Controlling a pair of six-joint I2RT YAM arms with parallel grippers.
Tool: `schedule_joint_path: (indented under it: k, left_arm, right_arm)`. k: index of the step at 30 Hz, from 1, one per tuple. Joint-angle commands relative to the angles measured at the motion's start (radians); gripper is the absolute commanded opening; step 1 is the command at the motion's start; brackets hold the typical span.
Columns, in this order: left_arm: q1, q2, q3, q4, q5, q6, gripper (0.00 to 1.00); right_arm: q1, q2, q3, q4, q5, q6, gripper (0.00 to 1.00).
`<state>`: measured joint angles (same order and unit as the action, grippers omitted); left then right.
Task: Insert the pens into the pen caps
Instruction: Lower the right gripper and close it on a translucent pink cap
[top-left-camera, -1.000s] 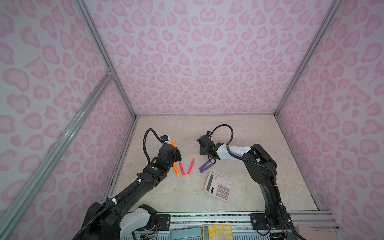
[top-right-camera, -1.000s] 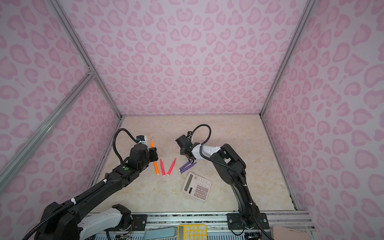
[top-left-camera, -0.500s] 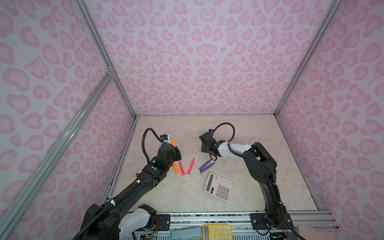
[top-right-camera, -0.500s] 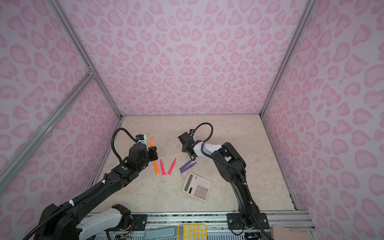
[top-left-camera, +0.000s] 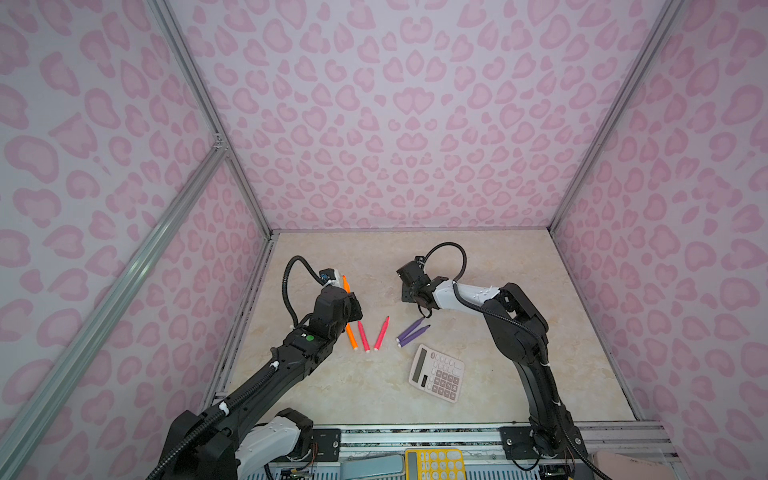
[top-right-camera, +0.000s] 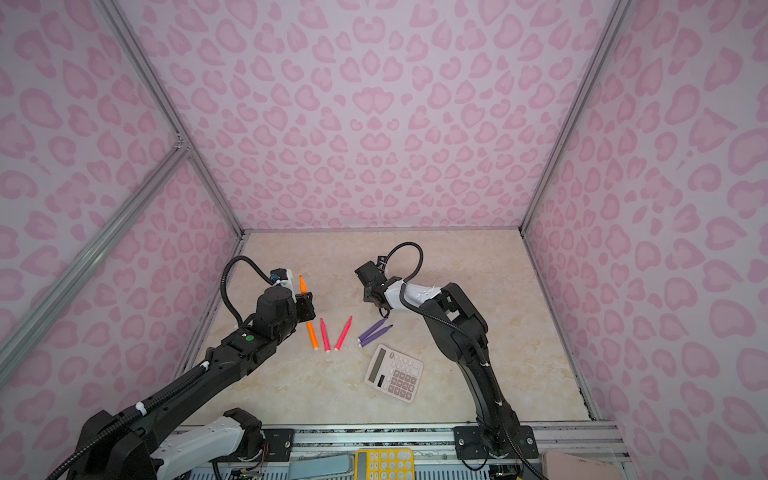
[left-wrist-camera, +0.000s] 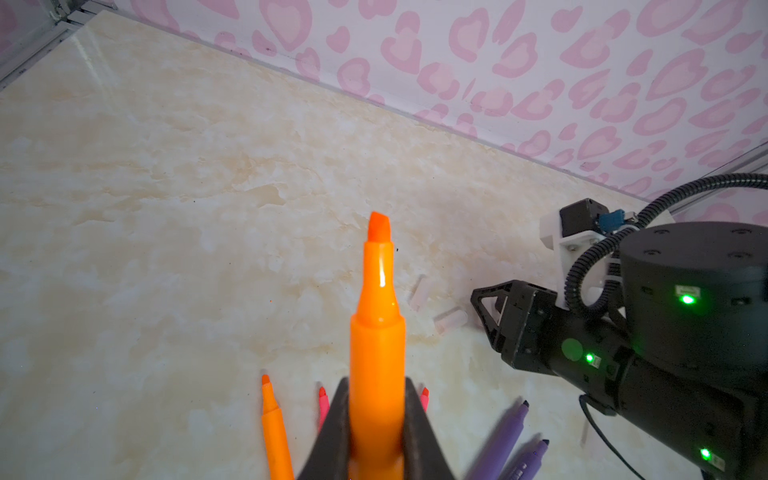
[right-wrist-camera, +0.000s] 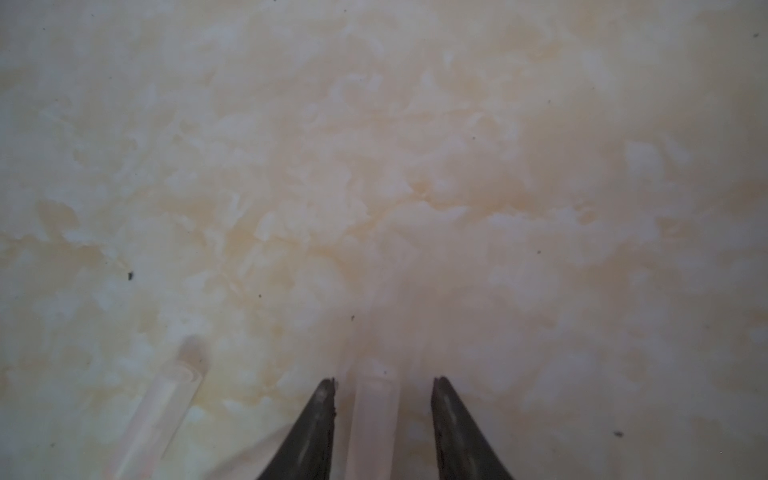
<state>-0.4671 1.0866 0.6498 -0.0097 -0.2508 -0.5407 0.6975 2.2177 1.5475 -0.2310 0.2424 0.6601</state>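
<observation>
My left gripper (left-wrist-camera: 376, 399) is shut on an orange pen (left-wrist-camera: 377, 332), lifted over the table with its tip pointing away; both top views show it (top-left-camera: 345, 283) (top-right-camera: 303, 284). On the table lie another orange pen (top-left-camera: 351, 336), two pink-red pens (top-left-camera: 363, 336) (top-left-camera: 381, 333) and two purple pens (top-left-camera: 409, 328) (top-left-camera: 414, 335). My right gripper (right-wrist-camera: 382, 380) is open and low over the table. A clear pen cap (right-wrist-camera: 372, 415) lies between its fingers with a gap on each side. A second cap (right-wrist-camera: 162, 407) lies beside it. In the left wrist view two caps (left-wrist-camera: 419, 293) (left-wrist-camera: 451, 320) lie by the right gripper.
A pinkish calculator (top-left-camera: 436, 372) lies near the purple pens, toward the front. Pink-patterned walls close in the marble tabletop (top-left-camera: 478, 266) on three sides. A metal rail (top-left-camera: 415, 434) runs along the front edge.
The right gripper has shifted slightly near the caps and its jaws have moved a little. The left arm holds the orange pen still.
</observation>
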Motion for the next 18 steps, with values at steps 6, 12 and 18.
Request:
schedule_joint_path:
  k: [6,12,18]
  left_arm:
    - [0.000,-0.013,0.012,0.001,-0.002,0.005,0.03]
    - [0.001,-0.014,0.013,-0.001,-0.001,0.006,0.03]
    - [0.001,-0.016,0.012,-0.002,-0.001,0.005,0.03]
  right_arm:
    - [0.007,0.011,0.001,-0.023,-0.004,0.004,0.38]
    - [0.011,0.013,0.000,-0.022,-0.005,0.006,0.36]
    - [0.011,0.019,0.011,-0.030,-0.005,0.004,0.28]
